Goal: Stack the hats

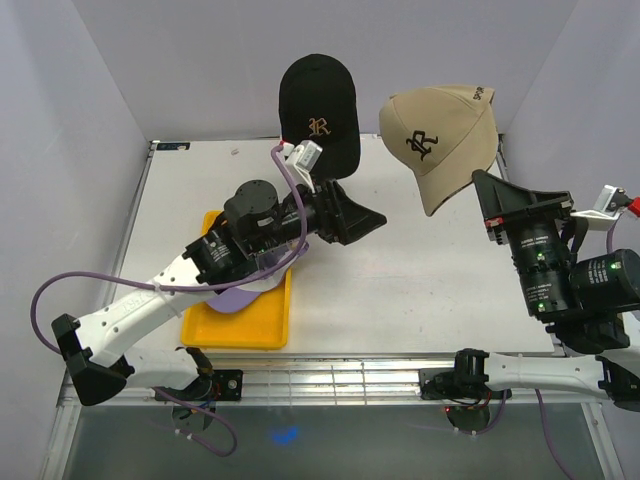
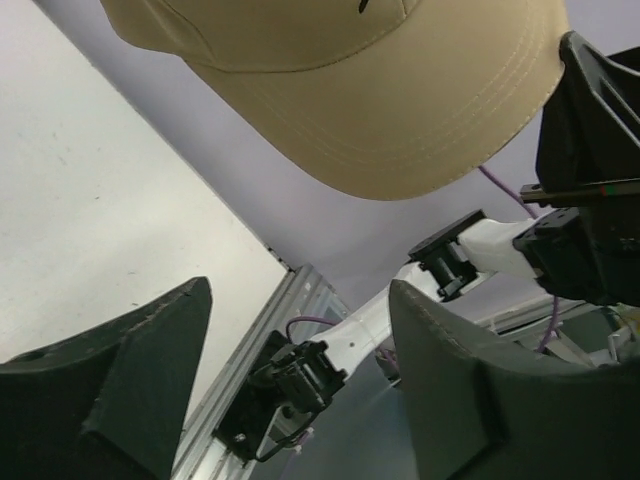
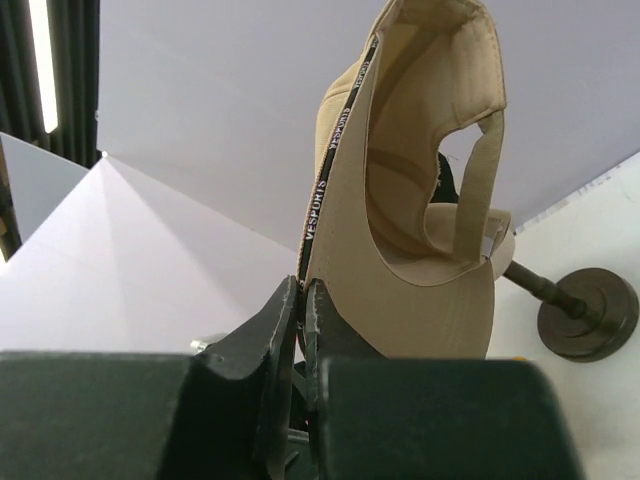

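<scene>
**Tool report: right tool clenched on the tan cap, left tool released**

My right tool pinches the tan cap by the edge of its brim, jaws tight on the fabric. It holds the cap in the air above the far right of the white counter. The black cap with the gold R sits raised at the back, near the tan one but apart from it. A dark stand with a round foot rests on the counter behind. My left tool stands spread with nothing between its jaws, pointing toward the tan cap. Under my left arm a lavender cap lies on the yellow tray. Plain pale grey-lilac walls close in the counter on three sides, and a metal rail runs along its near edge.
</scene>
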